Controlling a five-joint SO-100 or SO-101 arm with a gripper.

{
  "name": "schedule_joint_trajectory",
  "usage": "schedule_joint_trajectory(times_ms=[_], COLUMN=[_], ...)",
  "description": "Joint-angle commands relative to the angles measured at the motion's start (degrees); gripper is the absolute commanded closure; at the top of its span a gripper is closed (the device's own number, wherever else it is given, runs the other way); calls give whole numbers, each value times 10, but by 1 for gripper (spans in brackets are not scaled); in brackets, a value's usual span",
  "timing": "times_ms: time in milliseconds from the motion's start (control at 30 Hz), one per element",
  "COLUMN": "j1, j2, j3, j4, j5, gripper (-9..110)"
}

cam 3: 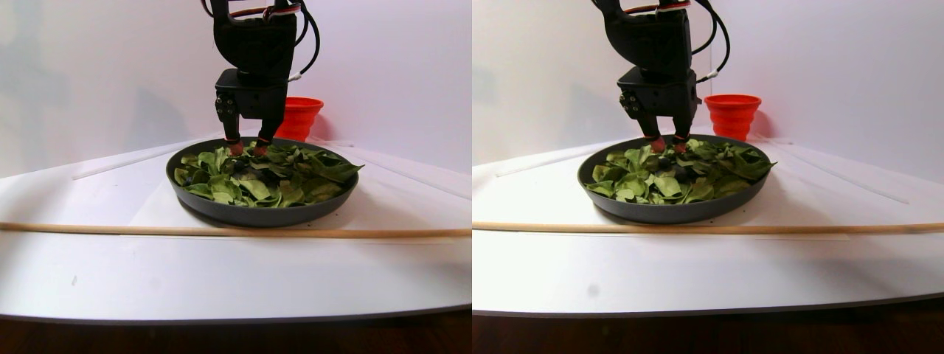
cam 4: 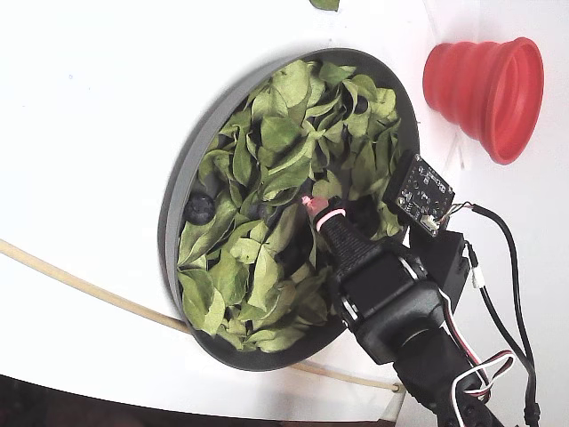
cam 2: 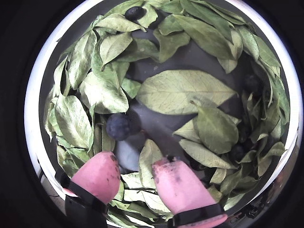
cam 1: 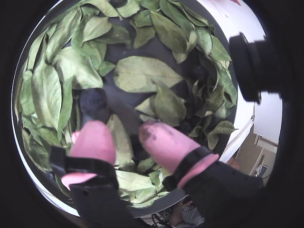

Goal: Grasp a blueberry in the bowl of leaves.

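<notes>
The dark-grey bowl (cam 4: 173,213) is full of green leaves (cam 2: 180,92). My gripper (cam 2: 135,160) is open and empty, with its pink fingertips (cam 2: 97,173) low over the leaves. A dark blueberry (cam 2: 118,126) lies on the bare bowl floor just beyond the left fingertip, outside the gap between the fingers. It shows the same way in a wrist view (cam 1: 95,104), above the gripper (cam 1: 121,126). Another blueberry (cam 2: 134,12) sits at the far rim. In the fixed view a blueberry (cam 4: 199,210) lies near the bowl's left rim, apart from the gripper (cam 4: 311,206).
A red ribbed cup (cam 4: 484,84) stands outside the bowl, behind it in the stereo pair view (cam 3: 299,118). A thin wooden stick (cam 3: 221,231) lies across the white table in front of the bowl (cam 3: 262,210). A small camera board (cam 4: 424,191) sticks out beside the wrist.
</notes>
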Motion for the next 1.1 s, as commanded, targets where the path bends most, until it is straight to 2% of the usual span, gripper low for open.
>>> schedule_joint_trajectory(times_ms=[0, 1067], j1=[4, -12], j2=[21, -28], j3=[-13, -72], j4=[-10, -11], j5=[7, 50], gripper=[88, 86])
